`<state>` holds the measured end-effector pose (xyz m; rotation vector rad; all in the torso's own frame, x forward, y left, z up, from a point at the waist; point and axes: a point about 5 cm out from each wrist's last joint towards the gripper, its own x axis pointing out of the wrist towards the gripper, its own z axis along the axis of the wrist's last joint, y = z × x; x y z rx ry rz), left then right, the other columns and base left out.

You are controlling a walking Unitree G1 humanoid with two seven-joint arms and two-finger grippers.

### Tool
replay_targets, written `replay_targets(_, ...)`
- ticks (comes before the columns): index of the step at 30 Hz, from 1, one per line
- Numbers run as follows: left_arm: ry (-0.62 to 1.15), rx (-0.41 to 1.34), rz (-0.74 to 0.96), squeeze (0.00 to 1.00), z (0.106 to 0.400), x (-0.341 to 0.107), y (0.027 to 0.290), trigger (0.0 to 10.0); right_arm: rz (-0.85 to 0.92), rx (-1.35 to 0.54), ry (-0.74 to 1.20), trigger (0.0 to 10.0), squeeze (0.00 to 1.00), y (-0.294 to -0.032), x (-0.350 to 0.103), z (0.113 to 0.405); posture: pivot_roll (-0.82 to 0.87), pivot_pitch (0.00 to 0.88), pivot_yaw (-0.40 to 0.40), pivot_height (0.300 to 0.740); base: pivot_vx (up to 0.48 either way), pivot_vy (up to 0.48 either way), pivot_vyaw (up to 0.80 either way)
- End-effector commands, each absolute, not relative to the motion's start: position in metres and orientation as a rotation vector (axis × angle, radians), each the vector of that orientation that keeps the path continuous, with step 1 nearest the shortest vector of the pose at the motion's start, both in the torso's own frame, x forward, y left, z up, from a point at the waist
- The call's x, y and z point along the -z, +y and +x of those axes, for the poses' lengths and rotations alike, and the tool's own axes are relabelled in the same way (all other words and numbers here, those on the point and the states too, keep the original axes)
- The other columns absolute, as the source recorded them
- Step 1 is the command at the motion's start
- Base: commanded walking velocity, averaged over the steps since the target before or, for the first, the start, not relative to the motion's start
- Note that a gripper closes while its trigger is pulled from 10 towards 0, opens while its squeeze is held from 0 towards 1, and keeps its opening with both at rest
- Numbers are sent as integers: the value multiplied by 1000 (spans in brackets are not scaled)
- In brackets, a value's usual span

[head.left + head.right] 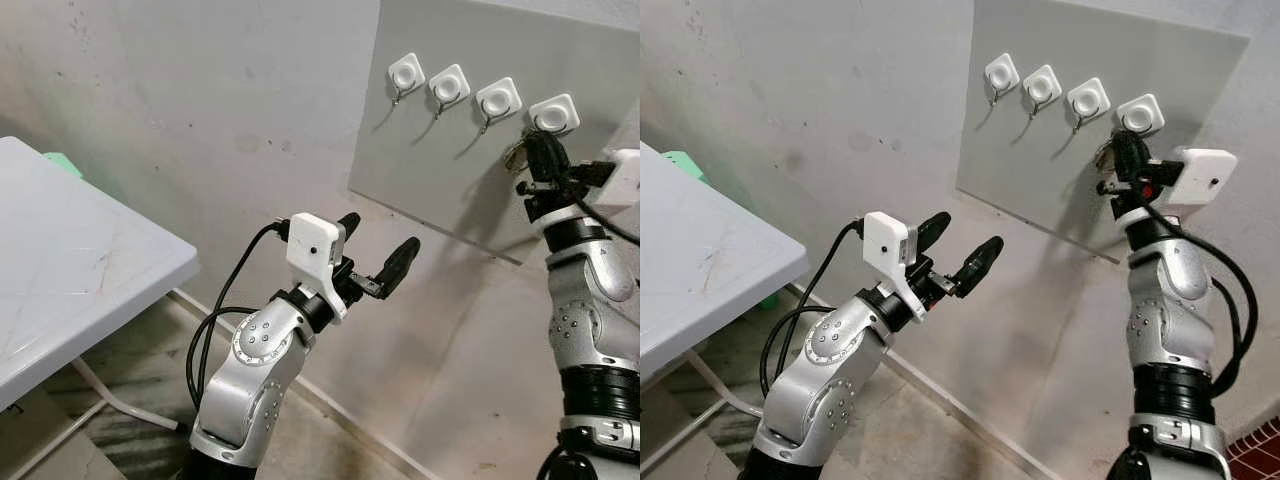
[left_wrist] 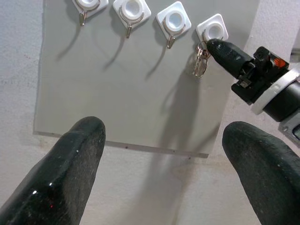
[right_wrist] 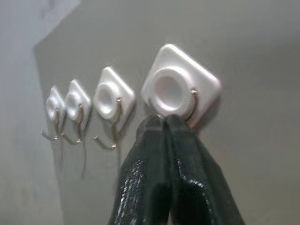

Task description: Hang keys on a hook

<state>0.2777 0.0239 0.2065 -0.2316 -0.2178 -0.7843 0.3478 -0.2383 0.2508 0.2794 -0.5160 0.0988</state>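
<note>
A grey board (image 1: 440, 170) on the wall carries a row of white-backed metal hooks. My right gripper (image 1: 541, 142) is raised to the rightmost hook (image 1: 554, 114), its fingers pressed together just under the white pad (image 3: 180, 86). A small bunch of keys (image 2: 201, 58) dangles from the fingertips beside that hook, also seen as keys (image 1: 517, 152) to the left of the gripper. I cannot tell whether the ring sits on the hook's wire. My left gripper (image 1: 375, 250) hovers open and empty in mid air, lower left of the board, pointing at it.
The other hooks (image 1: 449, 86) on the board are bare. A white folding table (image 1: 80, 270) stands at the left, with a green object (image 1: 62, 163) behind it. The plain wall runs down to a stone floor (image 1: 330, 440).
</note>
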Motion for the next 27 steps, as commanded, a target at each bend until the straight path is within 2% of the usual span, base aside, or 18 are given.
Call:
replay_targets(1, -222, 795, -239, 0, 274, -209, 21, 10000, 372, -39, -485, 10000, 0, -248, -246, 349, 23, 52, -66, 740, 0, 0, 0)
replay_targets(13, -213, 791, -261, 0, 272, -210, 19, 10000, 639, -38, -568, 10000, 0, -249, -259, 346, 22, 65, -67, 740, 0, 0, 0)
replay_targets(24, -211, 797, -270, 0, 271, -211, 17, 10000, 667, -64, -578, 10000, 0, -241, -260, 341, 19, 68, -66, 740, 0, 0, 0)
replay_targets(25, -212, 798, -271, 0, 271, -211, 17, 10000, 683, -89, -580, 10000, 1000, -241, -261, 341, 19, 68, -66, 740, 0, 0, 0)
replay_targets(27, -211, 798, -271, 0, 271, -211, 17, 10000, 675, -80, -583, 10000, 1000, -242, -261, 340, 18, 68, -66, 740, 0, 0, 0)
